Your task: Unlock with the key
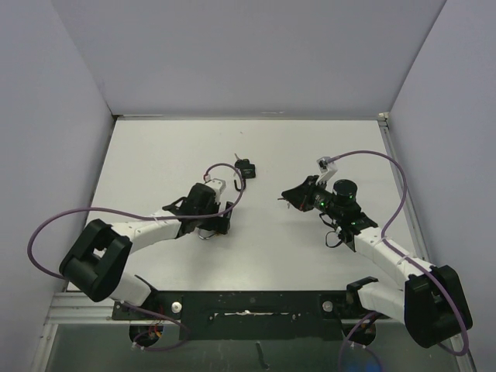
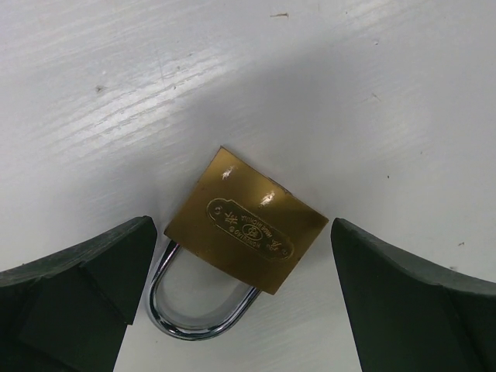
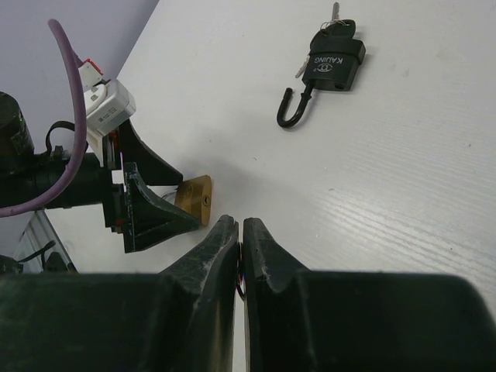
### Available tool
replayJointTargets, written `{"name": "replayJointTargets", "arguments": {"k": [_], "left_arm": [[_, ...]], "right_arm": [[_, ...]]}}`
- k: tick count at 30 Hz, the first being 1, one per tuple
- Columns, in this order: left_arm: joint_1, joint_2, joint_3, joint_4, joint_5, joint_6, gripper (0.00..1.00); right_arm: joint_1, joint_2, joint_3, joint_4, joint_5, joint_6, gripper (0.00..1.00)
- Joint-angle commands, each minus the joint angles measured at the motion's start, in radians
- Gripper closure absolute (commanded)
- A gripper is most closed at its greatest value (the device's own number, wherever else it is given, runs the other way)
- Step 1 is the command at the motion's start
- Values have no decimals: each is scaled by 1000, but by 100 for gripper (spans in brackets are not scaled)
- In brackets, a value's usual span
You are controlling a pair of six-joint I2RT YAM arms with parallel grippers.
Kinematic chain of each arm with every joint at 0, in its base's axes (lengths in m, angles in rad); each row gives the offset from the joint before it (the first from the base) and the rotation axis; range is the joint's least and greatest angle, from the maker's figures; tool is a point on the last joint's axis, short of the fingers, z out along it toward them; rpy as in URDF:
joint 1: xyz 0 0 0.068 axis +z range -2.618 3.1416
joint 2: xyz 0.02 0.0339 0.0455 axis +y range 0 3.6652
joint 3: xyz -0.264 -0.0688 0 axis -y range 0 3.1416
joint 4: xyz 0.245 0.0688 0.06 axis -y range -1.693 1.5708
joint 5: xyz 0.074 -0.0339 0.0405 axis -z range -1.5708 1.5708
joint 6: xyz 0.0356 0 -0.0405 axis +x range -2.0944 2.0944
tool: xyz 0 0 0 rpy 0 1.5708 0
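Overhead first: the left gripper (image 1: 210, 224) hangs low over the table (image 1: 155, 155), left of centre and nearer the near edge. The right gripper (image 1: 287, 197) sits just right of centre, pointing across at it. A black padlock (image 1: 246, 167) lies near the middle.

Left wrist now: there's the brass padlock (image 2: 248, 229), flat on the surface with its shackle (image 2: 194, 314) closed. The fingers (image 2: 77, 298) are spread wide on either side and not gripping. There's an oval stamp on the body, but the lettering is too fine to read.

Right wrist: the jaws are clenched tight with a sliver between them, apparently the key (image 3: 240, 273), though it's barely visible. The brass keyhole faces this way. The black lock reads "KAIJING", or close to it.

My read is that this is the bracing step. Next, the left should close on the brass body and hold it steady, then the right lines its tip up with the keyhole.
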Motion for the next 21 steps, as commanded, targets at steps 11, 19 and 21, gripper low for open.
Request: {"name": "replayJointTargets", "arguments": {"k": [11,19,21], "left_arm": [[5,20,-12,60,67,26,2],[-7,-29,-33,43,77,-10,2],[-12,-34,-31,36,78,-14,2]], "right_arm": [[-10,16,33,60,-17,-13,100],[-9,17,26,70,-15,-8,100],[-9,18,25,71,-16,-7,100]]}}
